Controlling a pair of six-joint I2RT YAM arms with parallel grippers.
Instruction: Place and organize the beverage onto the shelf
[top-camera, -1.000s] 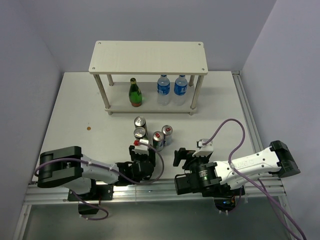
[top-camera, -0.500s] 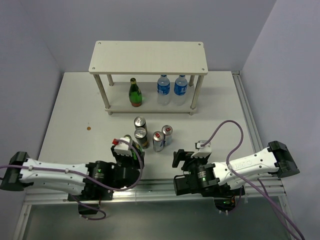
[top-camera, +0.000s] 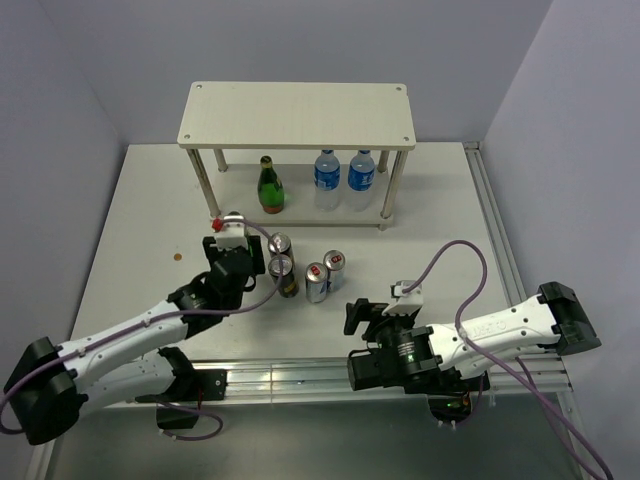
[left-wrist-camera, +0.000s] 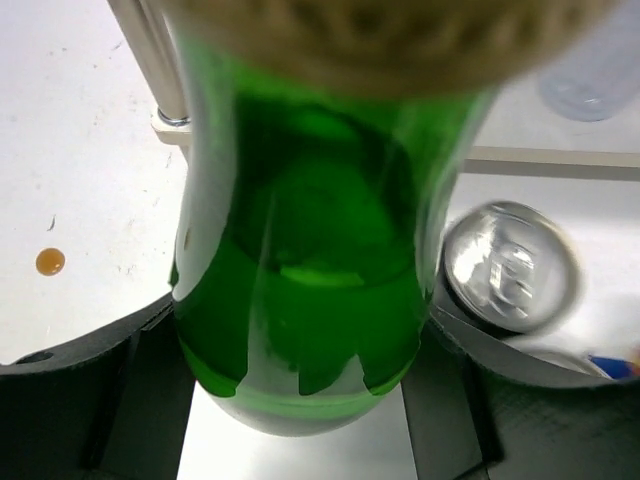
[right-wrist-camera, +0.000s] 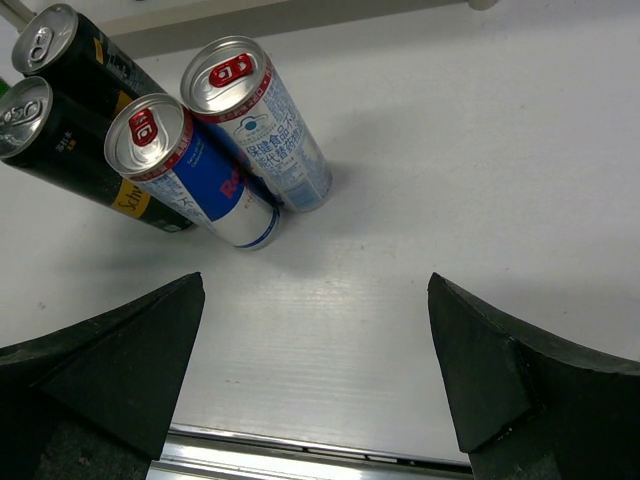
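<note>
My left gripper (top-camera: 236, 262) is shut on a small green glass bottle (left-wrist-camera: 300, 260), held just left of the two black cans (top-camera: 281, 260) and short of the shelf (top-camera: 297, 115). In the top view the gripper hides this bottle. A second green bottle (top-camera: 270, 186) stands on the shelf's lower board. Two blue-silver-red cans (top-camera: 325, 276) stand right of the black cans. All four cans also show in the right wrist view: the black cans (right-wrist-camera: 60, 100) and the blue-silver-red cans (right-wrist-camera: 225, 150). My right gripper (right-wrist-camera: 320, 370) is open and empty, near the table's front edge (top-camera: 362, 318).
Two clear water bottles with blue labels (top-camera: 344, 174) stand on the right of the lower board. A shelf leg (left-wrist-camera: 150, 60) is just ahead of the held bottle. A small brown spot (top-camera: 176, 257) marks the table. A metal rail (top-camera: 300, 375) runs along the front edge.
My left arm has swung from the table's front edge forward and left, carrying the green bottle past the black cans toward the shelf. The right arm has stayed still.
</note>
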